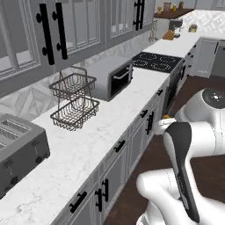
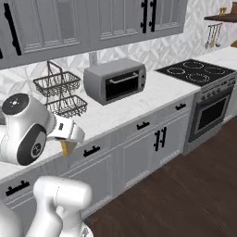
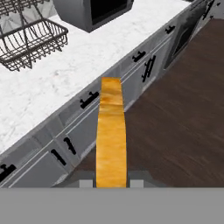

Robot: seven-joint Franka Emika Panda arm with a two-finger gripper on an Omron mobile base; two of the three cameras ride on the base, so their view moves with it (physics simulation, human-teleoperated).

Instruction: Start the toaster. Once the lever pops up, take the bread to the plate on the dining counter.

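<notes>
I see the gripper [image 3: 111,183] closed on the bread [image 3: 111,131], which stands edge-on between the fingertips in the hand view: golden-orange, toasted-looking, running up the middle of that view. Taking the toaster oven [image 2: 115,81] as landmark: the bread hangs off the counter [image 1: 88,145], out over the dark wood floor [image 3: 175,127] in front of the grey drawer fronts [image 3: 83,118], on the side of the toaster oven away from the stove. In the right base view a small tan wedge of the bread [image 2: 67,148] shows below the white wrist, in front of the counter edge, lower than the wire basket rack [image 2: 60,92]. In the left base view I get an orange sliver [image 1: 166,117] just beside the arm's upper link. The rack stands just beside the toaster oven on the counter, on the side away from the stove [image 2: 196,70]; the stove lies past the toaster oven's other side, flush in the counter run with the oven door [image 2: 210,113] below. The toaster [image 1: 19,147] sits beyond the rack from the toaster oven, at the near left of the left base view; I cannot tell its lever position. Wall cabinets [image 2: 83,23] with black handles hang above the toaster oven.
</notes>
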